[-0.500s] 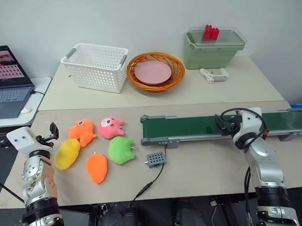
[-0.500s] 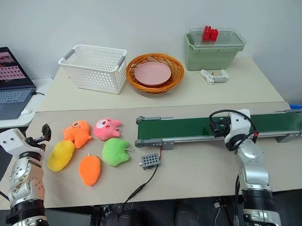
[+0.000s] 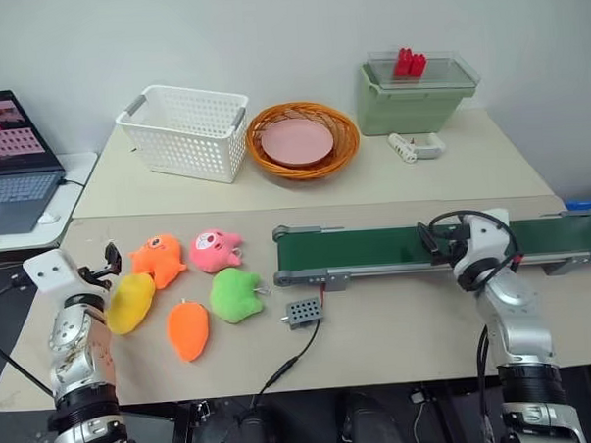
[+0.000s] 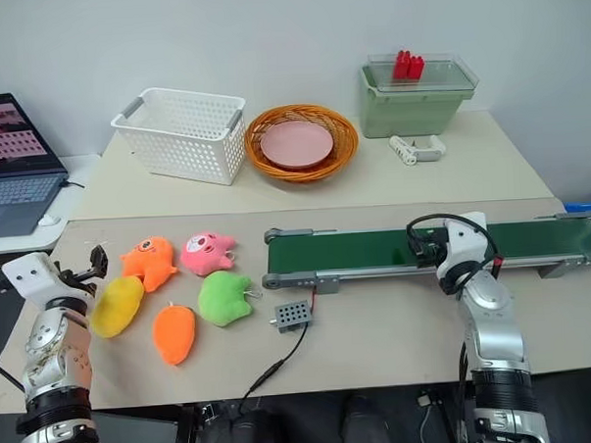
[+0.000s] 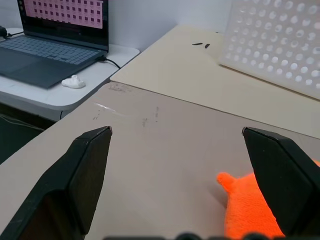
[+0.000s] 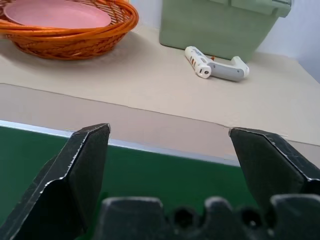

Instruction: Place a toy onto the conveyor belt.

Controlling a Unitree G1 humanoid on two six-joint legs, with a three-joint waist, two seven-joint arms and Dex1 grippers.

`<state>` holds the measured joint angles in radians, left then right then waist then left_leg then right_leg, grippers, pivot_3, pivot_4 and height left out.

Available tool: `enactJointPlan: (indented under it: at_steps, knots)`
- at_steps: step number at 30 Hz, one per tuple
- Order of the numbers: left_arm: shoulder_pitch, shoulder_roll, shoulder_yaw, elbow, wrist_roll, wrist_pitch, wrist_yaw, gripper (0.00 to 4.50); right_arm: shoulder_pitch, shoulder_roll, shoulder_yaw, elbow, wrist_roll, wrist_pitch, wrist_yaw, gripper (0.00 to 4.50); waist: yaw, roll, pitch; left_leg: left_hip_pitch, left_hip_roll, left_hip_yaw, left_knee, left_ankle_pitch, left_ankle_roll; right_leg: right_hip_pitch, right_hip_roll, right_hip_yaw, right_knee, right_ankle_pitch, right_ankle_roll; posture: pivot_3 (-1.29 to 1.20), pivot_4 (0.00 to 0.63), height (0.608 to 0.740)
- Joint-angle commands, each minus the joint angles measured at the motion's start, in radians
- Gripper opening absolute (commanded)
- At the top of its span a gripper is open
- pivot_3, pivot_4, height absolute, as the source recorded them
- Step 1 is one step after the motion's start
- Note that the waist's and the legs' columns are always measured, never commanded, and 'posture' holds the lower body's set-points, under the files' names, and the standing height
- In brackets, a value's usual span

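The toy lies on the worktop beside the left pincer (fingers spread, empty), well apart from the conveyor belt, where the right pincer hovers spread.

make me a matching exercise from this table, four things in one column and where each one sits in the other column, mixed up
Things:
1. pink round plate
2. red blocks
3. small yellow oval plush toy
4. grey perforated box

Places:
A. beside the orange carrot-shaped plush
B. in the orange wicker basket
C. in front of the dark green conveyor belt
D. on the green bin's clear lid

Pairs: 1-B, 2-D, 3-A, 4-C
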<state>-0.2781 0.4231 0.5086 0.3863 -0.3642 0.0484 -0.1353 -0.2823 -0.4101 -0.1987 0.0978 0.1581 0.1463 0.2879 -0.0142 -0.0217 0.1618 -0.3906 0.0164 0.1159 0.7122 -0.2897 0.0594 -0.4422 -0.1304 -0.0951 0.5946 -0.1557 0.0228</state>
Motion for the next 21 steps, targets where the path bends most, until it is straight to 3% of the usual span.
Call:
enactJointPlan:
  at_steps: [1, 10, 16, 21]
  knots:
    - [-0.015, 0.006, 0.003, -0.016, -0.002, -0.009, -0.005, 4.48, -0.033, -0.008, 0.061, -0.136, 0.041, 0.027, 0.094, 4.5, 0.0, 0.0, 0.0, 0.0, 0.0, 0.0, 0.0, 0.0, 0.0, 0.0, 0.0, 0.0, 0.0, 0.0, 0.0, 0.0, 0.15, 0.74]
    - [-0.004, -0.006, -0.003, -0.025, -0.004, -0.006, -0.008, 4.48, 0.013, -0.165, 0.286, -0.537, 0.291, 0.207, 0.555, 4.5, 0.012, 0.0, 0.0, -0.001, 0.0, -0.001, 0.0, -0.001, 0.002, 0.001, 0.0, -0.001, -0.001, 0.0, 0.0, 0.0, 0.15, 0.74]
    - [0.002, -0.005, 0.0, -0.035, -0.006, -0.002, -0.01, 4.48, -0.012, -0.256, 0.349, -0.603, 0.323, 0.242, 0.699, 4.5, 0.023, -0.001, 0.0, -0.001, -0.001, -0.001, 0.001, -0.004, 0.006, 0.001, -0.002, -0.002, -0.002, 0.001, 0.001, 0.0, 0.15, 0.74]
    - [0.045, 0.007, 0.023, -0.105, -0.022, 0.02, -0.008, 4.48, -0.034, -0.253, 0.377, -0.589, 0.297, 0.226, 0.727, 4.5, 0.025, -0.001, 0.0, -0.001, 0.0, -0.001, 0.001, -0.004, 0.006, 0.0, -0.001, -0.002, -0.001, 0.001, 0.0, 0.0, 0.15, 0.74]
